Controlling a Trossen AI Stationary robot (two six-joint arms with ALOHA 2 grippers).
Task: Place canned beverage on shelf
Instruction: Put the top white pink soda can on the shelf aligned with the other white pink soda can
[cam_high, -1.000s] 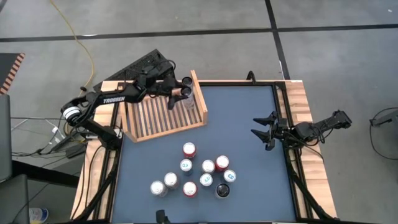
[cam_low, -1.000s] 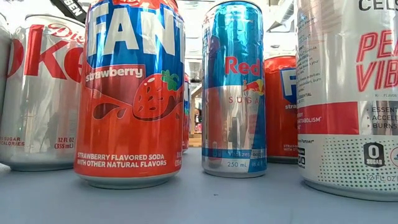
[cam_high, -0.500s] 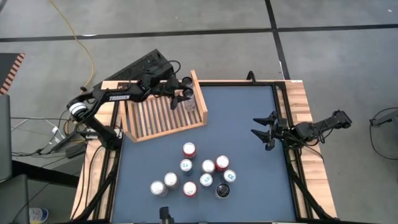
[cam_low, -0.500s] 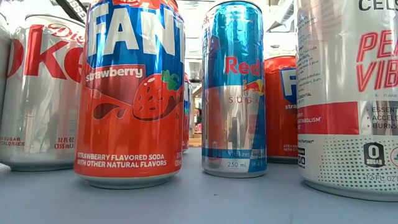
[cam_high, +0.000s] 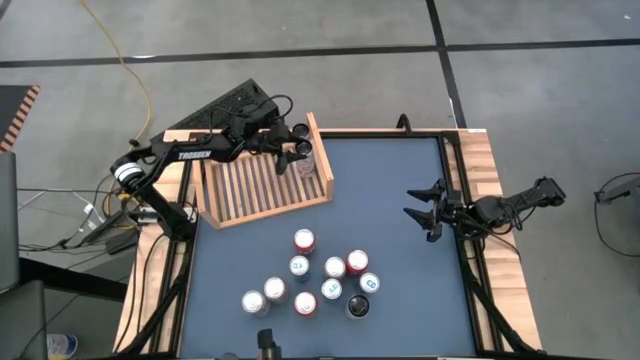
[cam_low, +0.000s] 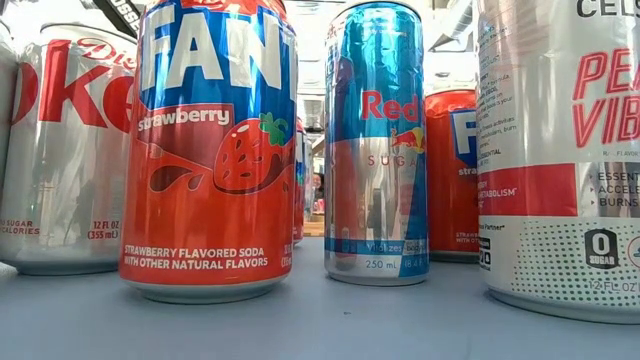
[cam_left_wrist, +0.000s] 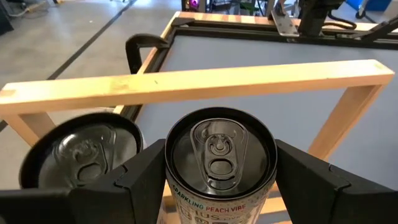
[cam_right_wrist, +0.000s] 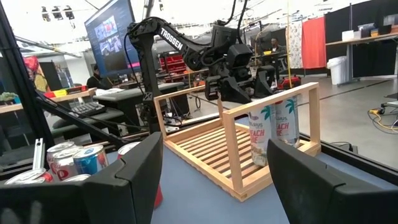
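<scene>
The light-wood slatted shelf (cam_high: 255, 185) lies at the table's far left, and it also shows in the right wrist view as the shelf (cam_right_wrist: 205, 152). My left gripper (cam_high: 296, 155) reaches over it from the left and is shut on a white "Peach Vibe" can (cam_left_wrist: 219, 155) by the right side board (cam_left_wrist: 186, 81). A second can (cam_left_wrist: 81, 152) stands on the slats in the far right corner. Several more cans (cam_high: 320, 280) stand on the blue mat at the table's near middle. My right gripper (cam_high: 425, 212) waits open at the right edge. My left gripper pinches the can's upper wall (cam_left_wrist: 171, 186) between its two fingers, one on each side just below the rim. The fingers come nearly level from the table's left. The can (cam_right_wrist: 258, 140) is upright with its base down at the slats; whether it rests on them I cannot tell.
A black ridged box (cam_high: 235, 105) sits just beyond the shelf's far edge. In the low view a strawberry soda can (cam_low: 210, 150) and a slim blue can (cam_low: 378, 140) fill the foreground. Bare blue mat lies between the shelf and my right gripper.
My left gripper has carried the can a little toward the shelf's far right corner and slightly down; the can has stayed upright in the hold.
</scene>
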